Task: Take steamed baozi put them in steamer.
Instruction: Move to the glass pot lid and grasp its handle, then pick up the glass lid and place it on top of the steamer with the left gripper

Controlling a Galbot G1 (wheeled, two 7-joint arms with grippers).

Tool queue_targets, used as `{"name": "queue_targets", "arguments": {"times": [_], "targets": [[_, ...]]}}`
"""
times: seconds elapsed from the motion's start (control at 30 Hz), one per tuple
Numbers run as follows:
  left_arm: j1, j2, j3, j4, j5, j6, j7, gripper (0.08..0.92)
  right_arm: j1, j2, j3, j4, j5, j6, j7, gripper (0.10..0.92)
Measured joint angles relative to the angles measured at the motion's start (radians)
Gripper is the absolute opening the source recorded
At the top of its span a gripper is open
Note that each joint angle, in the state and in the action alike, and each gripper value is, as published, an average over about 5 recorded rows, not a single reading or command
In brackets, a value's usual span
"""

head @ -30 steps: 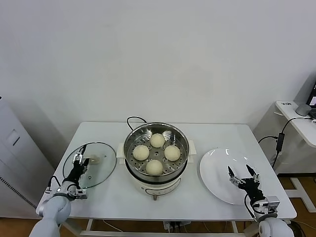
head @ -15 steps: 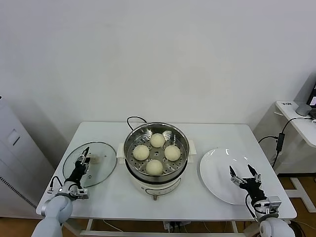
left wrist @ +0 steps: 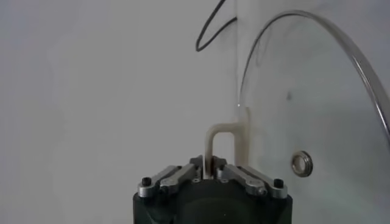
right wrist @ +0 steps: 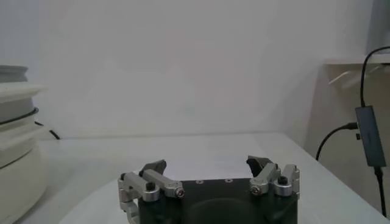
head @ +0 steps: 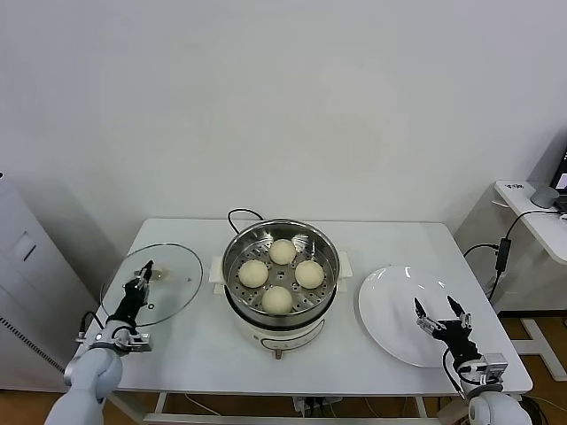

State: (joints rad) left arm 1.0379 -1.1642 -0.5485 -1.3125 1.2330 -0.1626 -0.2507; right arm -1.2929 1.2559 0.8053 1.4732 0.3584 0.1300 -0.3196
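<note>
In the head view, four steamed baozi (head: 281, 274) are seen lying inside the steamer (head: 280, 280) at the table's middle, while the glass lid (head: 152, 284) is held tilted at the table's left edge by the left gripper (head: 139, 282) and the right gripper (head: 439, 313) is poised, fingers apart, over the white plate (head: 400, 312). In the left wrist view, the left gripper (left wrist: 209, 166) is shown clamped on the lid's white handle (left wrist: 226, 145). In the right wrist view, the right gripper (right wrist: 210, 170) is seen spread wide and empty, with the steamer (right wrist: 15, 131) at the frame's edge.

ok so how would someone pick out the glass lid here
Start at the steel steamer in the table's middle, then look to the robot's left. The glass lid is the clear round disc there, tilted up, its white handle pinched in the left gripper, unlike the opaque white plate opposite.
</note>
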Motion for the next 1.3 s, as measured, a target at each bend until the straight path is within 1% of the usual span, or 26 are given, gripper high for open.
{"name": "queue_targets", "arguments": {"times": [0.2, 0.37, 0.63, 0.83, 1.07, 1.3], "targets": [[0.008, 0.045, 0.005, -0.095, -0.073, 0.032, 0.051, 0.107, 0.000, -0.005, 0.002, 0.010, 0.002, -0.001, 0.000, 0.823], [0.015, 0.092, 0.020, -0.194, -0.139, 0.085, 0.110, 0.107, 0.001, -0.010, 0.006, 0.019, 0.002, -0.003, 0.000, 0.823], [0.011, 0.163, 0.063, -0.366, -0.204, 0.203, 0.216, 0.107, -0.002, -0.018, 0.013, 0.026, 0.007, -0.003, -0.002, 0.823], [0.002, 0.208, 0.126, -0.495, -0.215, 0.313, 0.299, 0.107, -0.001, -0.029, 0.022, 0.028, 0.009, -0.003, -0.003, 0.823], [-0.018, 0.220, 0.240, -0.619, -0.178, 0.456, 0.373, 0.107, 0.004, -0.040, 0.028, 0.029, 0.008, -0.005, -0.003, 0.823], [-0.046, 0.192, 0.369, -0.689, -0.094, 0.589, 0.432, 0.107, 0.003, -0.041, 0.032, 0.029, 0.006, -0.005, -0.003, 0.823]]}}
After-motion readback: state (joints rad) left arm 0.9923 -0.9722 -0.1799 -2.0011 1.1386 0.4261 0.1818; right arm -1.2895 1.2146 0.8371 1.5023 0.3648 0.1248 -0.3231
